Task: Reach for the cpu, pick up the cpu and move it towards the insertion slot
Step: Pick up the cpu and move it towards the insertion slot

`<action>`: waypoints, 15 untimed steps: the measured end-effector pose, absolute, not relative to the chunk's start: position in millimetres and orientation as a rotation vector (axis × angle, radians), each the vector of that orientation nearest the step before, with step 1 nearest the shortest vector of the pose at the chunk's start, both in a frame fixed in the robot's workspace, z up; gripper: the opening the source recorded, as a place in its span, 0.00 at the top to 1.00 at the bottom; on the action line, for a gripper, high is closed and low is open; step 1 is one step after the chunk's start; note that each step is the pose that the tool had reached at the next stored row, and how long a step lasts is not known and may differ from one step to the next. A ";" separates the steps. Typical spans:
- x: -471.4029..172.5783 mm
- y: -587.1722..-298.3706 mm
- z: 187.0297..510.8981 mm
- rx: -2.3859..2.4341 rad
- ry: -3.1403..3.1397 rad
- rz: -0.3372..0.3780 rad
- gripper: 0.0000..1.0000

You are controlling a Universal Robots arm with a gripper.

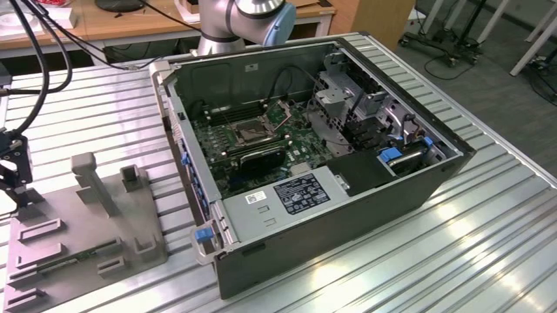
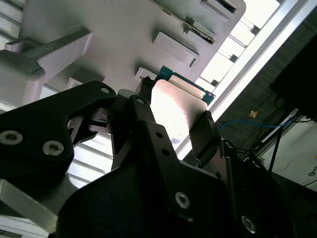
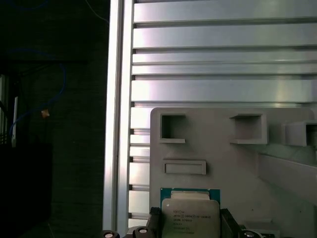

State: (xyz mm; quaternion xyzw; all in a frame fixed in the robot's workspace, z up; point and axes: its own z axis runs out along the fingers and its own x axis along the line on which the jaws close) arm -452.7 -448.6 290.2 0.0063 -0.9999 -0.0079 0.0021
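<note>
Pincer [image 3: 190, 226] grips the cpu [image 3: 190, 210] by two opposite edges; likely light, stiff, fragile, so edges suit best

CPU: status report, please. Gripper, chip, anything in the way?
Gripper shut on cpu, over the holder. Lifted or not: cannot tell. Slot away in the case. Nothing seen blocking.

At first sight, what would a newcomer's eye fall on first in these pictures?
Probably the open black computer case in the middle of the ribbed metal table, its green board and shiny square insertion slot exposed. In both wrist views, the small silvery square cpu is at the edge of the grey plastic holder, with the black gripper right at it.
</note>
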 end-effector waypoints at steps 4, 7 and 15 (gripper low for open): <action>-452.7 -448.6 291.9 0.020 -3.137 -0.024 0.45; -452.7 -448.6 295.3 0.020 -3.137 -0.025 0.45; -452.7 -448.6 305.3 0.020 -3.137 -0.025 0.45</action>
